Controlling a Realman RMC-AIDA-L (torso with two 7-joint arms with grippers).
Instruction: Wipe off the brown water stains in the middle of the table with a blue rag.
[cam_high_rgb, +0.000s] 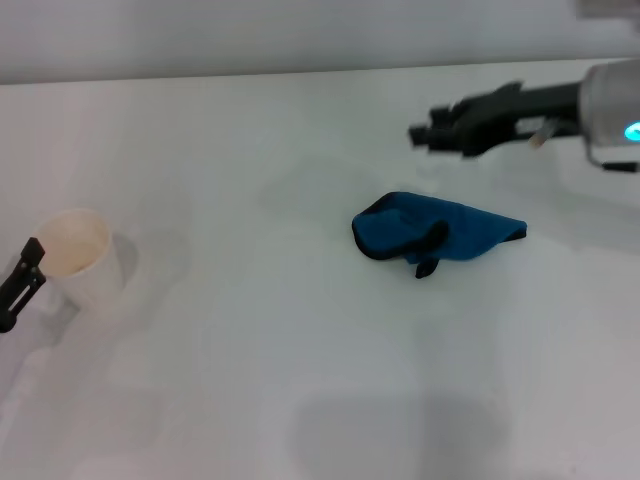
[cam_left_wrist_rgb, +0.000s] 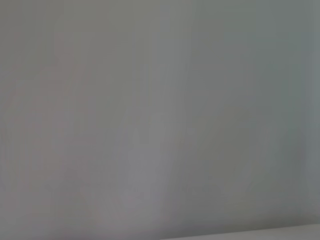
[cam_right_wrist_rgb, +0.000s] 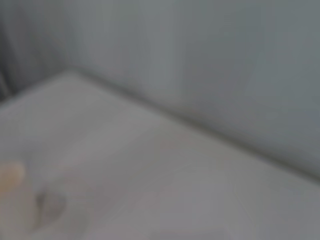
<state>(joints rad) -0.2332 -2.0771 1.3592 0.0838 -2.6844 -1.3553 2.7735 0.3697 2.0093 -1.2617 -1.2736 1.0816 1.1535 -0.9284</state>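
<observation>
Rag (cam_high_rgb: 432, 234) lies crumpled mid-worktop (cam_high_rgb: 250, 380). Right gripper (cam_high_rgb: 428, 134) hovers beyond rag, grasping nothing, jaw state unclear. Left gripper (cam_high_rgb: 20, 280) beside cup (cam_high_rgb: 80, 258), far left of rag, state unclear.

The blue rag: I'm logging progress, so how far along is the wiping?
No brown stain shows on the table, so the wiping looks done. The blue rag lies crumpled and free. The right gripper is above and beyond it; the left gripper is beside the paper cup. Little seems left.
</observation>
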